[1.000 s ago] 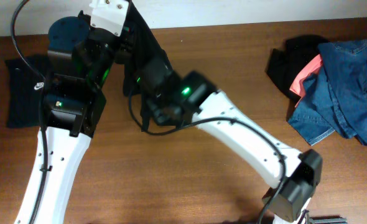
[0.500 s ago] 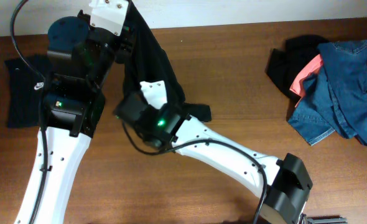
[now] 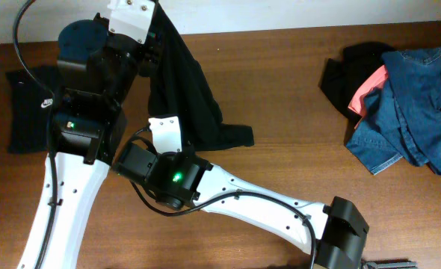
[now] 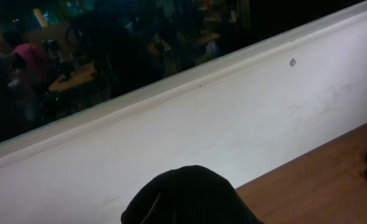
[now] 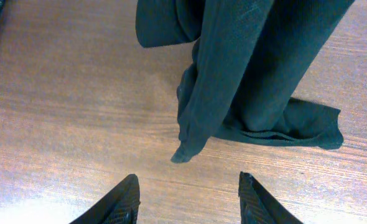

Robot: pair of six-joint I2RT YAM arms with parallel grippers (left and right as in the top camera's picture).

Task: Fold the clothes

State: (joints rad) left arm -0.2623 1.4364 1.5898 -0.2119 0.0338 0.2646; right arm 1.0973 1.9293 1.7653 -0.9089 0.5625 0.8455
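Black soft shirt (image 3: 183, 97) hangs near the centre from the left gripper (image 3: 155, 33), clamped on its top, hem pooled on the brown wooden desk (image 3: 295, 90). Light and limp, it likely needs a pinch at the dangling corner; the right gripper (image 5: 188, 182) stands parted and empty, just near of it.

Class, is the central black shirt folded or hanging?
Hanging, not folded: black shirt droops from the left end effector, bottom crumpled on the table.

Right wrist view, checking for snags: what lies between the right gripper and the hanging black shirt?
Only bare table, as the right wrist view shows; the open right gripper and black shirt are apart.
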